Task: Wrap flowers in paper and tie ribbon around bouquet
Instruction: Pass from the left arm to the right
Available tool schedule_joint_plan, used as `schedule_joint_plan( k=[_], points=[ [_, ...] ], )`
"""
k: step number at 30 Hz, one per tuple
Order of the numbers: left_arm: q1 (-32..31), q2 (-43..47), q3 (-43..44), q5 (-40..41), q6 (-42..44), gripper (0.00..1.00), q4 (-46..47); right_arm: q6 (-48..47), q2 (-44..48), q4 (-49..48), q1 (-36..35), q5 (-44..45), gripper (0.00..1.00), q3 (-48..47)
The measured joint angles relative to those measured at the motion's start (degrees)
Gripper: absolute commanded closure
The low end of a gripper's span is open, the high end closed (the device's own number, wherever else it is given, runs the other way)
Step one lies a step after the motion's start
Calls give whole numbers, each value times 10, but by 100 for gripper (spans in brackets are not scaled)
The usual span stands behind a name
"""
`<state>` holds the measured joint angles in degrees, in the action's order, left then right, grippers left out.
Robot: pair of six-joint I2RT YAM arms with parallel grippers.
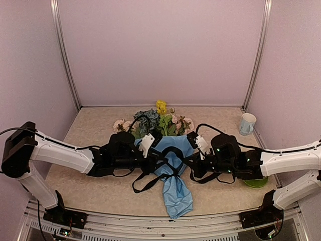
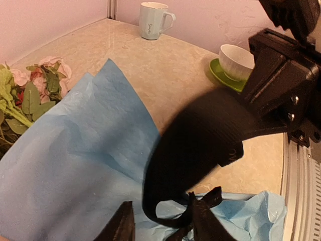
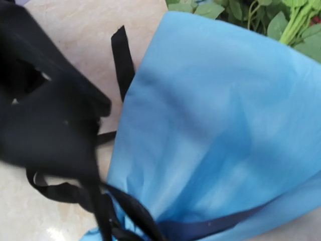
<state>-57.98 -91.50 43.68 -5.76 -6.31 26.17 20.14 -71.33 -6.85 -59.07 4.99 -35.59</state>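
Left pincer (image 2: 161, 230): at 9 o'clock of the bouquet's waist. Its two fingers stand apart with blue paper showing between them. A ribbon strand runs just beside the right finger; I cannot tell whether they touch.
Bouquet (image 1: 173, 163): lies mid-tabletop between the two arms, open end toward 12 o'clock and twisted tail toward 6 o'clock.
Paper (image 1: 176, 195): a light blue cone, pinched narrow at the waist and crinkled below it.
Cone contents: the flowers (image 1: 155, 123), with pink, yellow and blue-green heads and green leaves spilling out of the 12 o'clock mouth.
Ribbon (image 3: 123, 60): black and cinched around the paper's waist. Loose loops and ends lie on the tabletop (image 1: 90, 130) at 8 o'clock of the knot.
Right pincer (image 1: 190, 159): at 3 o'clock of the waist, closed. The blur hides whether any ribbon is caught in it.
Mug (image 1: 247, 124): pale and upright at 2 o'clock, well apart from the bouquet; its inside cannot be seen.
Saucer (image 2: 220, 75): green, at 4 o'clock, partly under the right arm.
Saucer contents: a white cup (image 2: 236, 59) standing upright.
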Motion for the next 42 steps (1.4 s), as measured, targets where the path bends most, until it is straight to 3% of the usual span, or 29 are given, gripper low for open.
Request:
schedule_joint_plan(
  k=[2,5,14,19,25,29,36,38,39,40,42],
  points=[
    [-5,1,-3,-6,9,35,-6,-12,0,6,2,-2,100,-8],
    [-13,12,-11,-20,28,27,-20,-33,2,10,4,-17,100,-19],
    [-29,9,52,0,92,34,-42,-111,16,19,4,-103,100,-59],
    [-16,9,62,18,126,27,-62,-139,40,55,4,-126,100,-78],
    [-12,46,50,19,169,28,-103,-152,51,84,14,-135,100,-90],
    [-20,68,42,3,217,22,-108,-165,51,102,16,-156,100,-90],
    [-20,38,70,-29,299,20,-109,-199,52,128,16,-228,100,-94],
    [-20,12,95,-17,319,23,-110,-206,52,133,16,-250,100,-96],
    [-21,2,104,-9,326,29,-109,-208,52,136,16,-259,100,-97],
    [-20,-5,109,-3,334,38,-107,-210,52,138,16,-265,100,-97],
    [-17,-12,113,-3,341,65,-103,-212,52,143,16,-272,100,-97]
  ],
)
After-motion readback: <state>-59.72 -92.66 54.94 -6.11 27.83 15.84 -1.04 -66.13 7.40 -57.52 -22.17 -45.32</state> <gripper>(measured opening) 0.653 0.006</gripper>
